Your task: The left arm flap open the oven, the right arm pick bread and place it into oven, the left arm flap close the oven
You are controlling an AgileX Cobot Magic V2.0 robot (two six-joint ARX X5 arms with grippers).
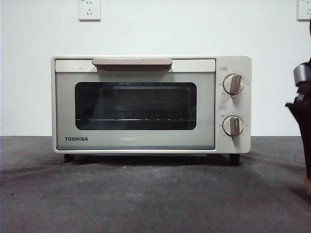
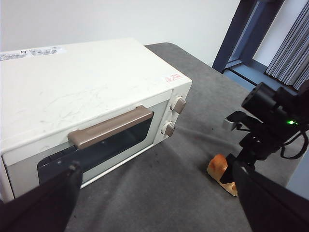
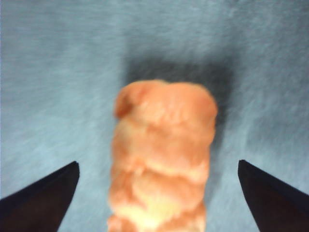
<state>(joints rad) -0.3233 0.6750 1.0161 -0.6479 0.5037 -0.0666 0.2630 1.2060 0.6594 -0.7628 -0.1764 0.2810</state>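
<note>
The cream-white TOSHIBA oven (image 1: 150,104) stands in the middle of the table with its door shut, and the wire rack shows through the dark window. My left gripper (image 2: 155,166) hovers open above and in front of the oven's beige handle (image 2: 111,126), apart from it. The golden-brown bread (image 3: 161,159) lies on the grey cloth to the right of the oven. My right gripper (image 3: 158,163) is lowered over it, open, with one jaw on either side and not touching. In the left wrist view the right arm (image 2: 270,121) stands over the bread (image 2: 218,167).
Grey cloth (image 1: 146,194) covers the table. A white wall with two sockets (image 1: 89,9) is behind the oven. In the front view the right arm (image 1: 302,126) shows only as a dark shape at the right edge.
</note>
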